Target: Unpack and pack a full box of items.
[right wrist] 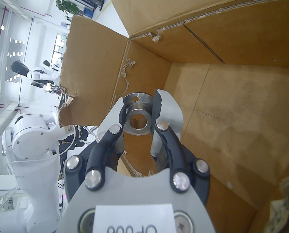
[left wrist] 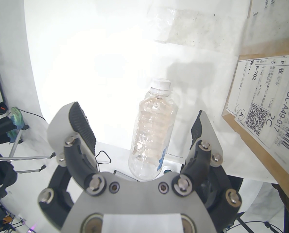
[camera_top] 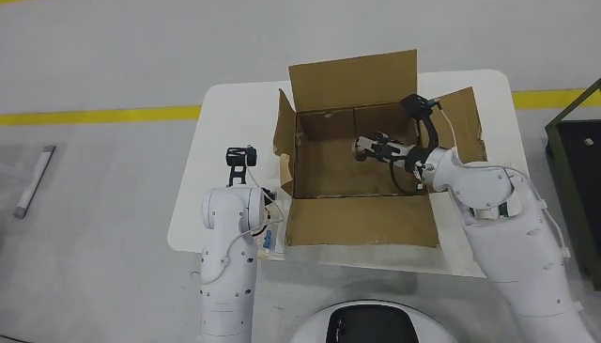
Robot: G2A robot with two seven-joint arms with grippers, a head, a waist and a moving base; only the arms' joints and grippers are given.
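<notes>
Right gripper, flange bore toward wrist

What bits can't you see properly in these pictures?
- Left wrist view: the bottle's base, hidden behind the left gripper's body.
- Right wrist view: the ring's sides, covered by the right gripper's fingers.
- Top view: part of the box floor, under the right arm.
- Left wrist view: the box label, cut off by the edge.
</notes>
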